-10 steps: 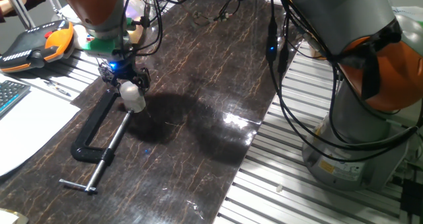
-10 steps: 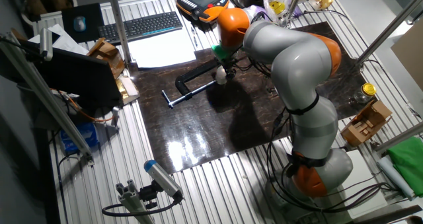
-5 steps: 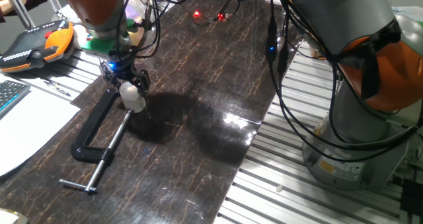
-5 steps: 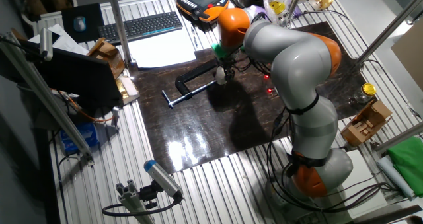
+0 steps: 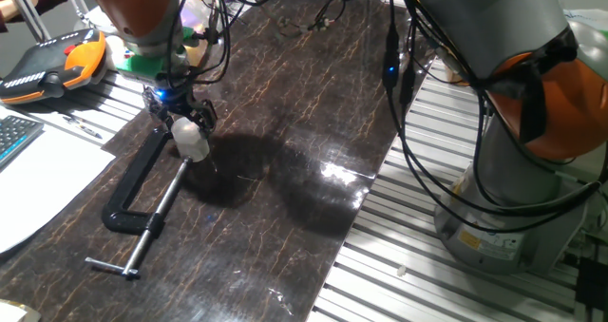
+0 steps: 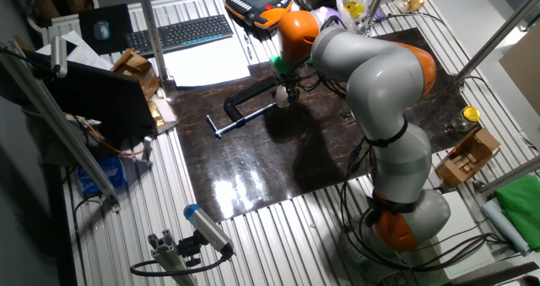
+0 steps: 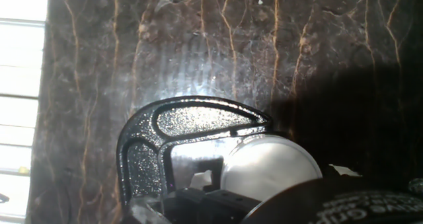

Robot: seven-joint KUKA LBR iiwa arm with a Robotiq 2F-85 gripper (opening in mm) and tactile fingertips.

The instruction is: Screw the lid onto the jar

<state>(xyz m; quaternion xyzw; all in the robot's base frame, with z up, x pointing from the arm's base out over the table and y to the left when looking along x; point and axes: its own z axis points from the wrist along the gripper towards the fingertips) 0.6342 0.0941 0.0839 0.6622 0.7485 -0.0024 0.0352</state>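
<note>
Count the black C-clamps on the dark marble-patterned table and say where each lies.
1. The black metal C-clamp lies near the table's edge by the white paper, its jaw end right beside the small whitish jar under the end effector. None seems hidden.

Work surface: dark marbled slab (image 5: 285, 123), brown veining, glossy, glare patch near centre. Slab lies on ribbed aluminium-profile table (image 6: 253, 227).

On slab:
- black C-clamp (image 5: 142, 203), lying flat, left part of slab; screw bar and T-handle toward near edge, frame toward far side.
- small whitish jar (image 5: 191, 142), standing upright at clamp's far end, touching or just beside its frame.

On table beside slab: white paper sheets (image 6: 205, 65), black keyboard (image 6: 180, 33), orange-black pendant (image 5: 52, 64).
</note>
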